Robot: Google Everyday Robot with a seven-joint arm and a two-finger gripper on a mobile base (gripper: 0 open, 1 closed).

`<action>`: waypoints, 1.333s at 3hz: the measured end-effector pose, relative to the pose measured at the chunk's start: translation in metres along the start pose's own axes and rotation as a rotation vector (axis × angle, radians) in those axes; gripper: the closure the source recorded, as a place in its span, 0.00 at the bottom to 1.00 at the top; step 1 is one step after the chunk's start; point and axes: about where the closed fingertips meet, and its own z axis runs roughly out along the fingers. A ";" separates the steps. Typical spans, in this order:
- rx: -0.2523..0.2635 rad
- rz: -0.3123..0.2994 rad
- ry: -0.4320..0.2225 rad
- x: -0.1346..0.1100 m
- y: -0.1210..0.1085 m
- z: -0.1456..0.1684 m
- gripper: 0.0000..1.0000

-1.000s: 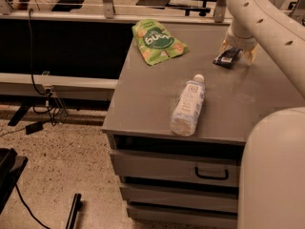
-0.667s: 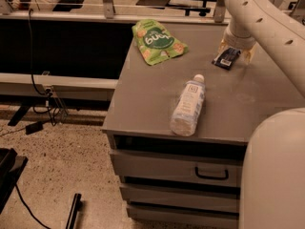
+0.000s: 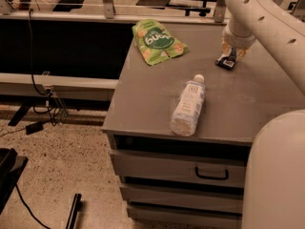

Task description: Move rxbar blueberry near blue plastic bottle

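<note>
Clear plastic bottle (image 3: 188,106), matt cabinet top (image 3: 143,104) (end effector (image 3: 230,56) at rxbar (image 3: 226,64))

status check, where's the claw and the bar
Claw at rxbar, back right. Bottle lying near front edge. Green pouch off the path.

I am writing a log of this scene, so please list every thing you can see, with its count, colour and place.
bottle: 1, clear bluish, white cap, lying on its side at the front of the cabinet top
pouch: 1, green, back left of the top
bar: 1, dark navy, back right of the top
cabinet: 1, grey, with drawers, centre
cables: 2, black, at left
arm: 1, white, upper right
pincer: 1, down at the bar
</note>
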 end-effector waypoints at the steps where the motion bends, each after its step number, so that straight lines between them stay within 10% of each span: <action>1: -0.002 -0.005 -0.006 -0.002 0.001 0.001 1.00; 4: 0.047 0.111 -0.031 0.008 0.007 -0.028 1.00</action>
